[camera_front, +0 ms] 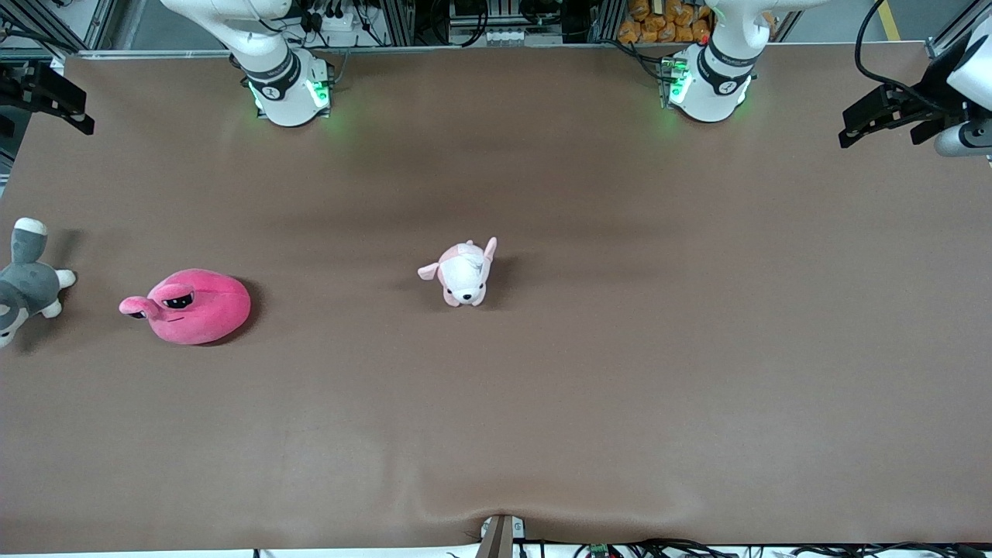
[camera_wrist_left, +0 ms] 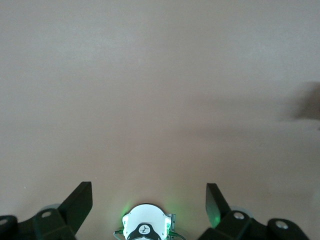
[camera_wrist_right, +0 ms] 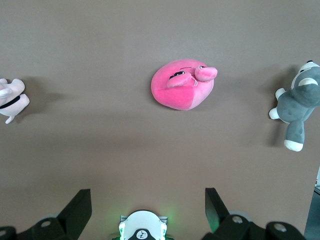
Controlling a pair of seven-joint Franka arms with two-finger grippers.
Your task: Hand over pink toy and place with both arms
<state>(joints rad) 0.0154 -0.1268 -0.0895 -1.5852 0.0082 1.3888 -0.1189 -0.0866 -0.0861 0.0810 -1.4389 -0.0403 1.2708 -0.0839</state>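
Note:
The pink toy, a round hot-pink plush with sleepy black eyes, lies on the brown table toward the right arm's end. It also shows in the right wrist view. My right gripper is raised high over the table's edge at the right arm's end, open and empty; its fingers stand wide apart, well clear of the toy. My left gripper is raised high over the left arm's end, open and empty, and its fingers frame only bare table.
A small pale pink-and-white puppy plush sits near the table's middle and also shows in the right wrist view. A grey-and-white plush animal lies at the table's edge beside the pink toy, also in the right wrist view.

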